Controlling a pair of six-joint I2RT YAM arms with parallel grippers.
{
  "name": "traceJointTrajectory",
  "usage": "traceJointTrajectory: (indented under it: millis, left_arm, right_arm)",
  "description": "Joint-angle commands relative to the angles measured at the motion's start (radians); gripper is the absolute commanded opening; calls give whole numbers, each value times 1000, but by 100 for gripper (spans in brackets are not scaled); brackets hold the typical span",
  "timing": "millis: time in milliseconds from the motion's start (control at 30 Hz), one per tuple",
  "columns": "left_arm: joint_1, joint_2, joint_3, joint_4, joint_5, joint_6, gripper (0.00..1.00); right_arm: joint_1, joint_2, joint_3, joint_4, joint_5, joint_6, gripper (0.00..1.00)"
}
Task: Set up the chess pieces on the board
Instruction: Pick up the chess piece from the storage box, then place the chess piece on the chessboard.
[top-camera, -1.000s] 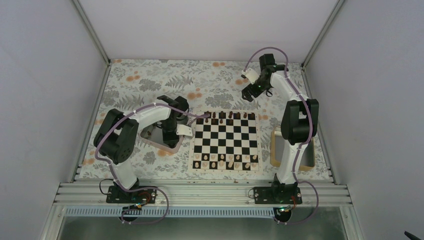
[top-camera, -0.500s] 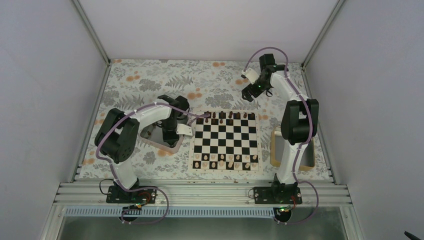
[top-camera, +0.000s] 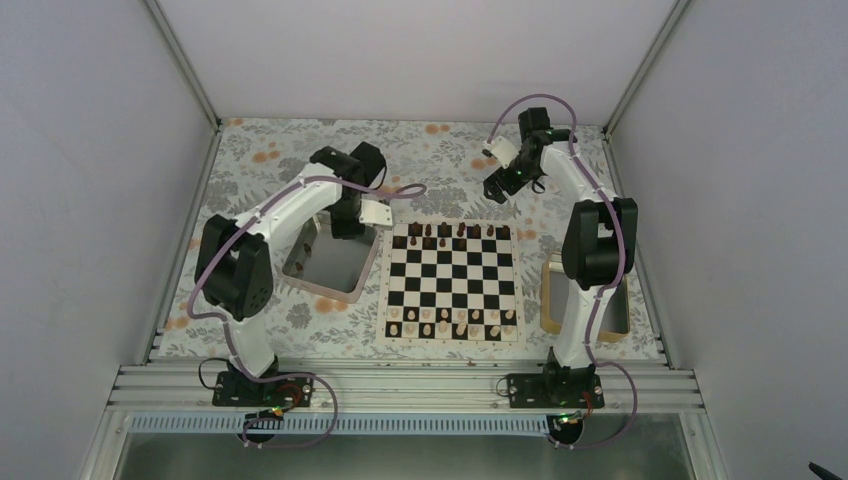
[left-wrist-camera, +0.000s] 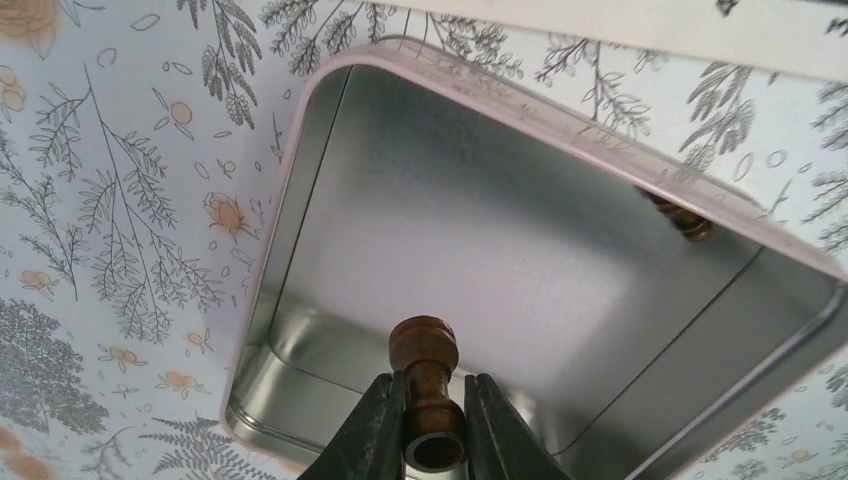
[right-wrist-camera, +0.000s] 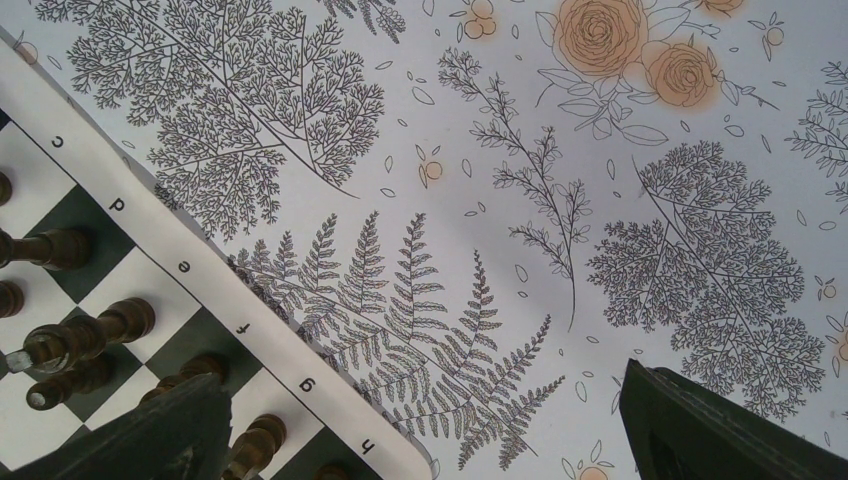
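Observation:
My left gripper (left-wrist-camera: 432, 388) is shut on a dark brown chess piece (left-wrist-camera: 424, 352), gripped by the stem and held above the shiny metal tray (left-wrist-camera: 292, 190). A second dark piece (left-wrist-camera: 686, 224) shows at the tray's board-side wall, partly hidden by the rim. From above, the left gripper (top-camera: 346, 224) hangs over the tray's far edge, left of the board (top-camera: 452, 282). Dark pieces (top-camera: 450, 232) line the board's far row. My right gripper (right-wrist-camera: 430, 440) is open and empty over the flowered cloth, beside the board's corner and its dark pieces (right-wrist-camera: 90, 335).
Pale cream pieces (top-camera: 450, 322) stand on the board's two near rows. A wooden-rimmed tray (top-camera: 550, 298) lies right of the board, partly under the right arm. The metal tray (top-camera: 330, 264) sits left of the board. Walls enclose the table on three sides.
The left gripper closed on a dark piece inside the metal tray, then rose and moved toward the far side with it. The right arm has not moved.

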Motion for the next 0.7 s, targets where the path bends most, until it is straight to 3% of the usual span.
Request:
traceJointTrajectory:
  millis: [0,133,433,667]
  left_arm:
    - [5,72,44,-44,-76,50,15]
    - [12,152,181,-35,-124,72,15]
    - [-18,452,662,-111,-94,121,15]
    - [-59,567,796,-113,-79,157,15]
  right_arm:
    - [-13,-30,-11,11,-7,-5,100]
    - [-17,-25,-10,10,-9,-6,100]
    - [-26,-18,9,8,3,10,100]
    - [-30,-14,7,7,2,10,100]
